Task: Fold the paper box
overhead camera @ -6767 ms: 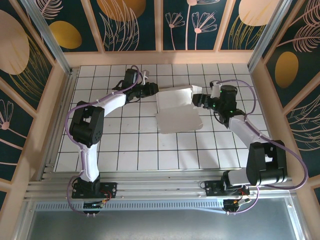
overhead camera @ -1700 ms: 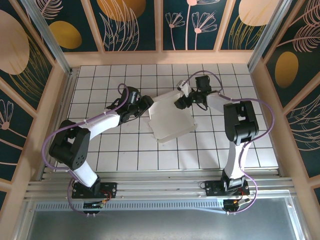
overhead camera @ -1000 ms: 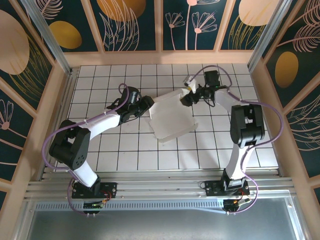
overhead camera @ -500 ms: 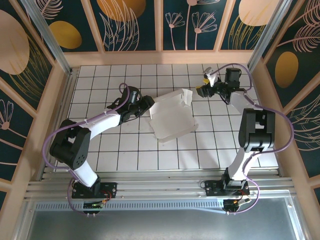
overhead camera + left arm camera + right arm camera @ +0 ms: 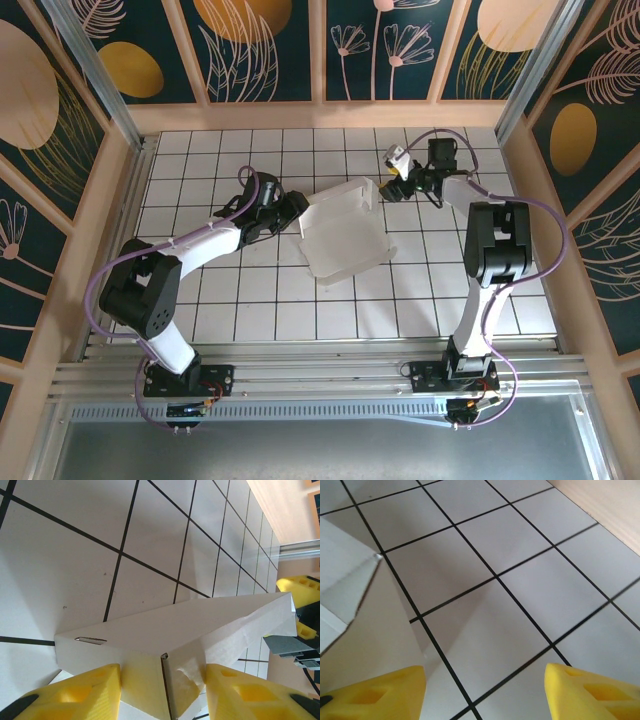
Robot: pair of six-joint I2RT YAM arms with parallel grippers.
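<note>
The white paper box (image 5: 345, 235) lies on the tiled floor mid-table, with its far side wall standing up. My left gripper (image 5: 296, 208) is shut on the box's left corner. In the left wrist view that folded corner (image 5: 165, 680) sits pinched between the two yellow fingers (image 5: 75, 695). My right gripper (image 5: 389, 187) hovers open just right of the box's far right corner, apart from it. In the right wrist view its gap (image 5: 485, 690) holds nothing but floor tiles. There the paper box edge (image 5: 345, 575) shows at the left.
Wooden walls (image 5: 320, 115) with painted panels enclose the tiled floor (image 5: 300, 300) on three sides. A metal rail (image 5: 320, 380) with both arm bases runs along the near edge. Bare tiles lie in front of the box and to both sides.
The right gripper let go of the box's far flap, swung out to the right, then came back left toward the box's corner. The left gripper and the box also moved.
</note>
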